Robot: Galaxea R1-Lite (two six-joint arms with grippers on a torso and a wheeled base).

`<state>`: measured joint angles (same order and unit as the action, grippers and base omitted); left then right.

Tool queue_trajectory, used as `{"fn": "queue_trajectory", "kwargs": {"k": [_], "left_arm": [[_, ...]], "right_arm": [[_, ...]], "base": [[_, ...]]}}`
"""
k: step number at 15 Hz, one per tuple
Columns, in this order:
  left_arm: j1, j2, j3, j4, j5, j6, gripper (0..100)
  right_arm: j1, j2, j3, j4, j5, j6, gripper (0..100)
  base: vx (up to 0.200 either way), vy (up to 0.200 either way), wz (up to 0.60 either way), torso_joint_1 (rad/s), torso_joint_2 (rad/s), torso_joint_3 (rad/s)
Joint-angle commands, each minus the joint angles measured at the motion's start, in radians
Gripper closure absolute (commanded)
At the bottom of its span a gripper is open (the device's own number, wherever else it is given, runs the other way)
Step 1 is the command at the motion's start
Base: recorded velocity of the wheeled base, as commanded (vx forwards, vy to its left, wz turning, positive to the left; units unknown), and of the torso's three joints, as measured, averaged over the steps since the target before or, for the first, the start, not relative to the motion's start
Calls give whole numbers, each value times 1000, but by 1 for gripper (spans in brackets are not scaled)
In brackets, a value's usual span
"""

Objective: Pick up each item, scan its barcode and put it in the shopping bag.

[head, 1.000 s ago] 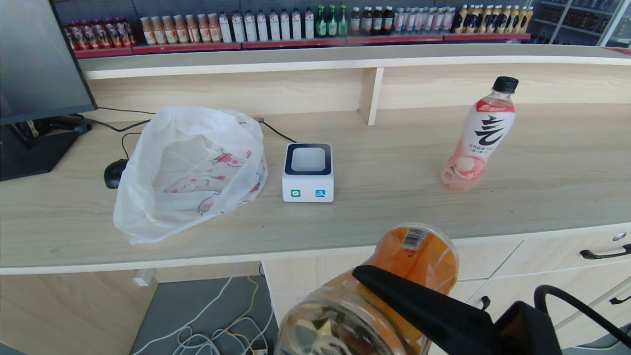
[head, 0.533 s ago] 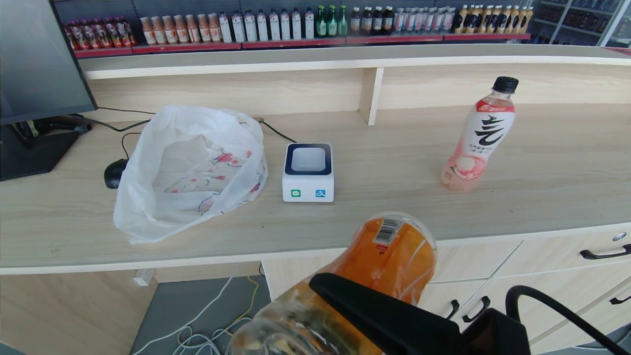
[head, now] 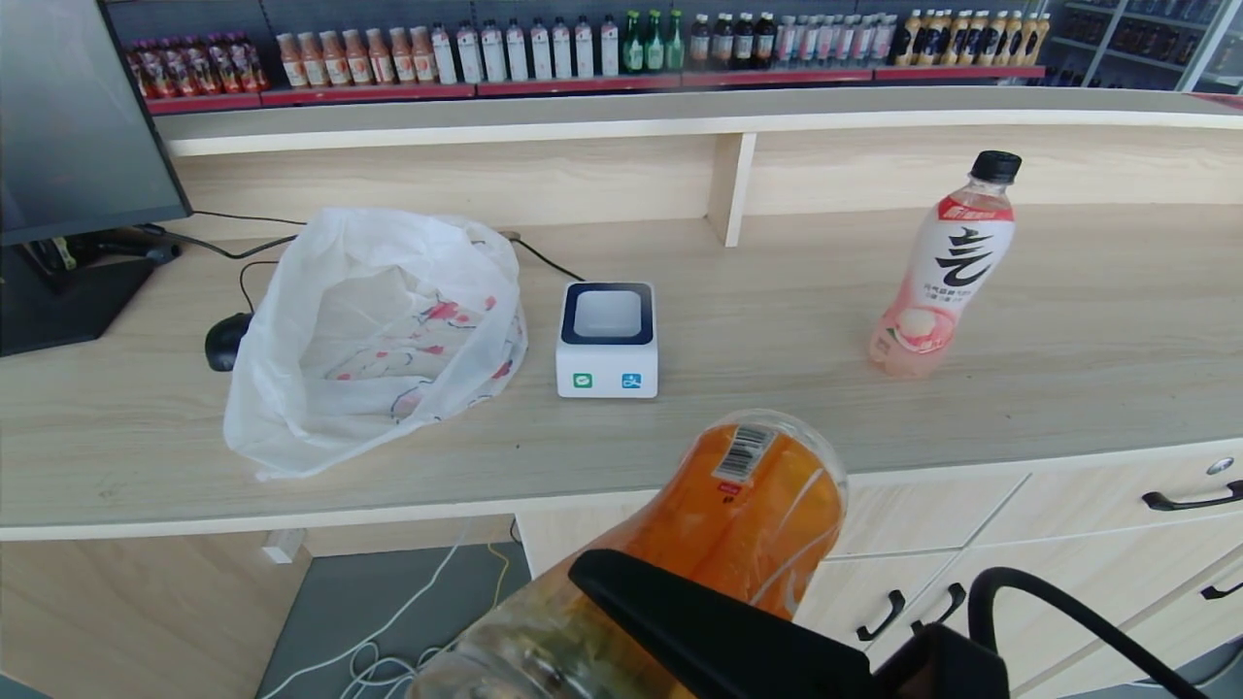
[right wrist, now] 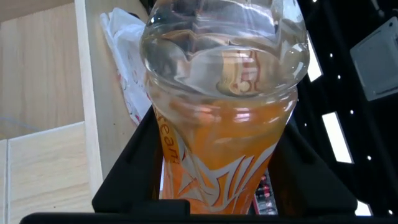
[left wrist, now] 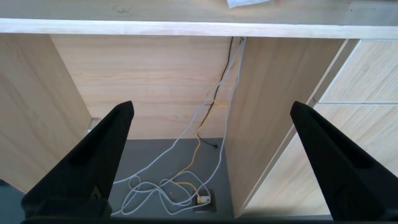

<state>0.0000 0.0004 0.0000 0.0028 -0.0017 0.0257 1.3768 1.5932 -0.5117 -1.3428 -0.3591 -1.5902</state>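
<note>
Right gripper (right wrist: 217, 180): clamped on orange bottle (head: 767, 505). Risk: barcode (head: 743, 451) faced upward, away from scanner (head: 607, 335); scan could fail.

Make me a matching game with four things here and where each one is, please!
Things:
1. orange bottle
2. pink bottle
3. shopping bag
4. scanner

Places:
A. stands upright on the counter, on the robot's right
B. held tilted in the right gripper
C. sits on the counter between the shopping bag and the pink bottle
D. lies open beside the black mouse

Pairs: 1-B, 2-A, 3-D, 4-C
</note>
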Motion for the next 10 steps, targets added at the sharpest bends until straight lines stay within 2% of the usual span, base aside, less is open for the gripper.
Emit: {"fn": "queue_trajectory", "kwargs": {"k": [1, 6, 10], "left_arm": [[0, 0, 0, 0, 0, 0, 0], [0, 0, 0, -1, 0, 0, 0], [0, 0, 0, 0, 0, 0, 0]], "right_arm": [[2, 5, -5, 1, 0, 3, 100], [2, 5, -24, 45, -14, 1, 100], [4, 5, -13, 34, -17, -65, 100]], "base": [[0, 0, 0, 0, 0, 0], [0, 0, 0, 0, 0, 0], [0, 0, 0, 0, 0, 0]]}}
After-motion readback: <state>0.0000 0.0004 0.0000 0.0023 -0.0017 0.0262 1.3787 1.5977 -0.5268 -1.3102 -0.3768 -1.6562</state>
